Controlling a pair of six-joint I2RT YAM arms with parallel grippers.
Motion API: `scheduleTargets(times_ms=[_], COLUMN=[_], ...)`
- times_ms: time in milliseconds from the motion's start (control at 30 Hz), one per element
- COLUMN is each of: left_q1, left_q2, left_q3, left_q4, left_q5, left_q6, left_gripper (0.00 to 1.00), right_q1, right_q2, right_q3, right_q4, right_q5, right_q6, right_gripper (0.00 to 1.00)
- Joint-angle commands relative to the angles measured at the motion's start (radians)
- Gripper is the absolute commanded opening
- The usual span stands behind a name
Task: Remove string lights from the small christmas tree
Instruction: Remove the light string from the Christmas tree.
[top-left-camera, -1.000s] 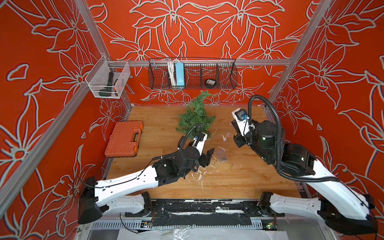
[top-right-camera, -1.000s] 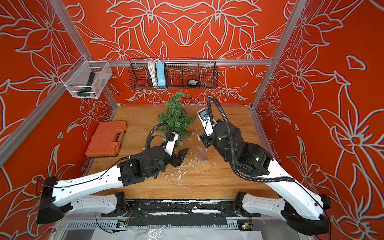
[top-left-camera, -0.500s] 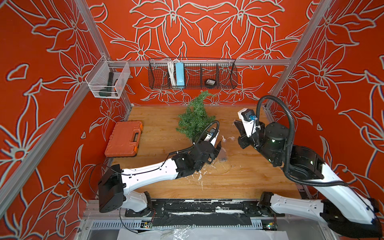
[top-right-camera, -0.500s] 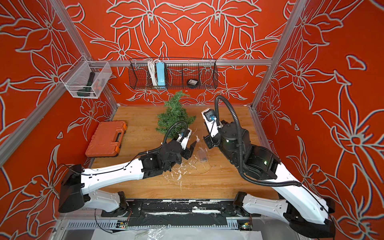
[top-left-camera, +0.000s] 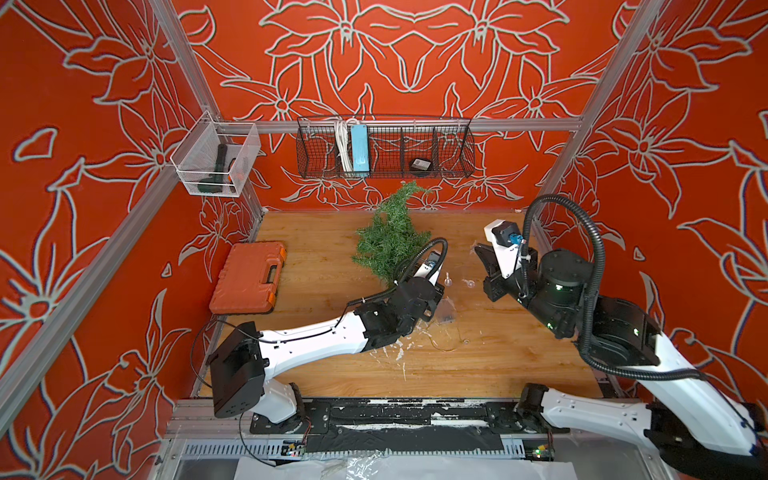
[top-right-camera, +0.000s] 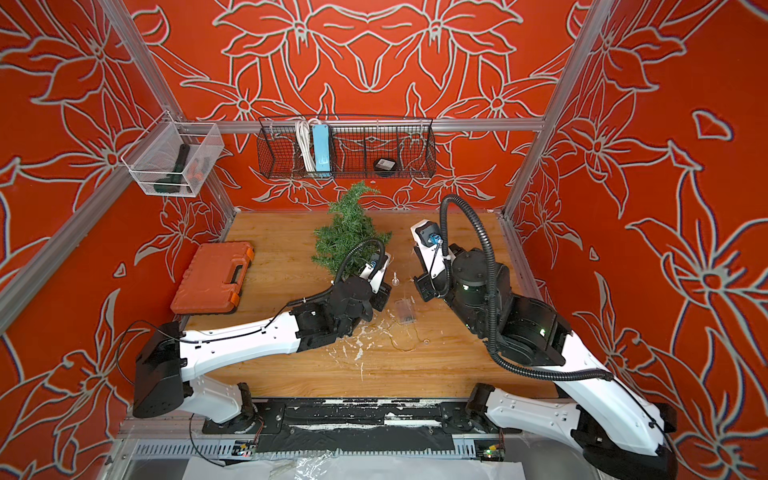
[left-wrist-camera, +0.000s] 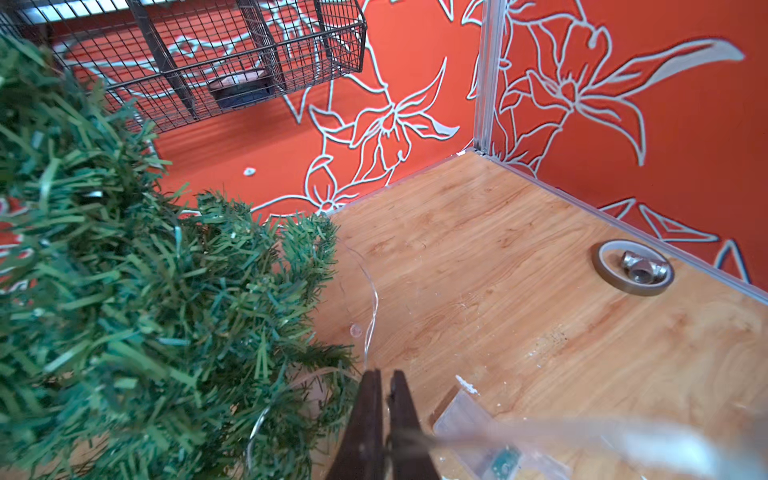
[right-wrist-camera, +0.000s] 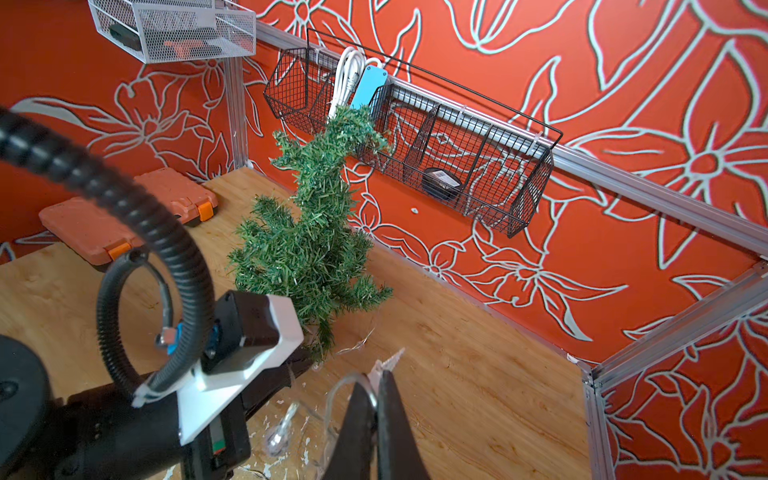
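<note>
The small christmas tree (top-left-camera: 390, 241) stands near the back of the tabletop (top-left-camera: 498, 361). The left claw (left-wrist-camera: 384, 376) is closed on the thin wire of the string lights (left-wrist-camera: 355, 330), beside the low branches. The right claw (right-wrist-camera: 380, 374) is closed on a star bulb (right-wrist-camera: 390, 360) of them. The clear battery box (top-right-camera: 405, 312) lies on the tabletop between the arms. A dark round item (right-wrist-camera: 441, 185) in the wire basket (right-wrist-camera: 515, 187) has a pale label, too small to read.

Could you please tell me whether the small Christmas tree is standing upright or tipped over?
Upright: the small christmas tree rises from the table in the right wrist view, tip bent; base hidden.
</note>
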Motion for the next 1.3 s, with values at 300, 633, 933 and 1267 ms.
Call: scheduleTargets(times_ms=[300, 633, 933, 1267], left_q1=[0.042, 0.132, 0.123, 0.01], left_q2=[-0.139, -0.167, -0.082, 0.067], left_q3=[0.054, 0.087, 0.237, 0.416], left_q4=[-0.087, -0.099, -0.132, -0.211], left_q5=[-0.169, -0.151, -0.048, 0.037], left_q6=[0.085, 0.127, 0.086, 0.051], left_gripper=[0.0, 0.0, 0.0, 0.0], right_q1=[-0.001, -0.001, -0.001, -0.029], right_q2=[0.015, 0.021, 0.0, -0.026], right_q3=[-0.06, -0.063, -0.065, -0.125], right_q4=[0.055, 0.057, 0.037, 0.038], right_q5=[-0.062, -0.062, -0.015, -0.002], right_q6=[0.042, 0.043, 0.031, 0.032], right_gripper=[0.0, 0.0, 0.0, 0.0])
